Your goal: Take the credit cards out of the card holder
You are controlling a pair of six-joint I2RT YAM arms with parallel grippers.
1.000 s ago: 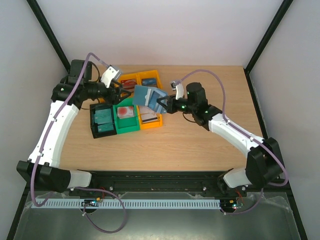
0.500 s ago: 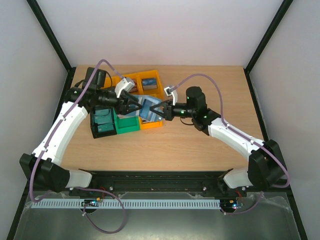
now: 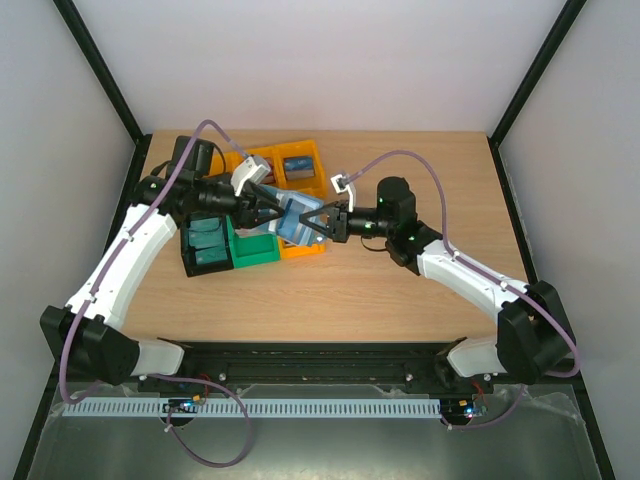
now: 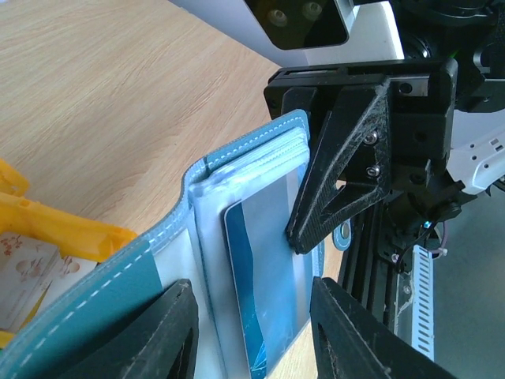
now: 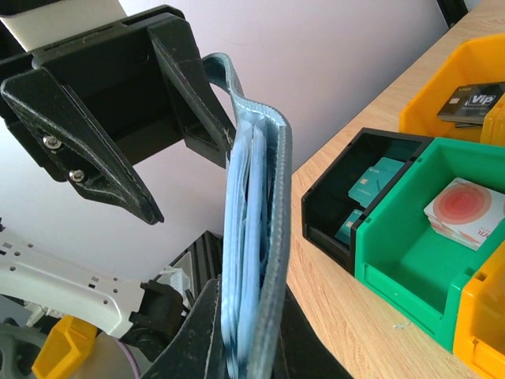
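The teal card holder [image 3: 297, 222] hangs open above the bins, with my right gripper [image 3: 322, 223] shut on its right edge. The right wrist view has the card holder [image 5: 256, 237] edge-on, squeezed between my right gripper's [image 5: 251, 304] black fingers. A blue credit card [image 4: 268, 272] sticks out of a pale inner sleeve of the card holder [image 4: 118, 308]. My left gripper [image 4: 256, 335] is open, one finger on each side of that card, neither pressing it. In the top view the left gripper [image 3: 272, 208] meets the holder from the left.
Under the holder stand plastic bins: a black bin [image 5: 335, 217] with teal cards, a green bin [image 5: 410, 260] with a white-and-red card [image 5: 465, 209], and orange bins [image 3: 290, 160] with more cards. The bare wooden table [image 3: 400, 290] stretches to the right and front.
My left arm has swung in from the back left to the holder, and its jaws have narrowed around the blue card. My right gripper has brought the holder slightly higher and leftward.
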